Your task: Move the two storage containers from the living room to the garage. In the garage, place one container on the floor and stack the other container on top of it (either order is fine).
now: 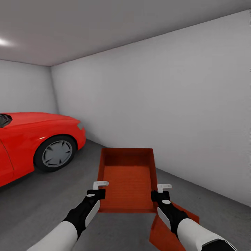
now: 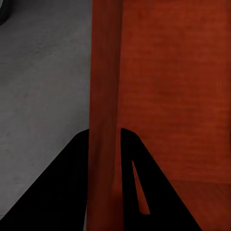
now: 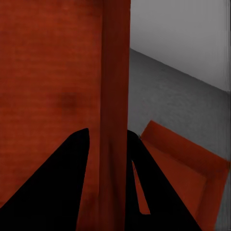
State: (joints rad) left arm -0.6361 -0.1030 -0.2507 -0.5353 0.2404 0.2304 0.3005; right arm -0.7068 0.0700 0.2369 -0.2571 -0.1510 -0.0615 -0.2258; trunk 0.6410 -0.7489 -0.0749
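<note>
Since the pale grey walls [image 1: 181, 104] and the dark concrete floor [image 1: 52, 195] mark this room as the garage, with a red car [image 1: 31, 143] parked at the far left, the carrying part of the job looks finished and the stacking step appears to be in hand. One orange-red container [image 1: 128, 179] is held level in front of the robot, above the floor, its open side up and its long walls running away from the robot. The second container [image 1: 164, 232] sits lower at the near right, mostly hidden under the right arm, apparently on the floor and turned at an angle to the held one. The left pincer [image 1: 99, 190] is closed on the held container's left wall near its near corner, one finger on each face of that wall in the left wrist view, and the right pincer [image 1: 159, 193] grips the right wall [image 3: 114, 96] the same way. By my reading, the next move calls for shifting the held container rightward and nearer until it lies over the lower one, turning it to match that one's angle, then lowering both arms evenly before either grip lets go.
</note>
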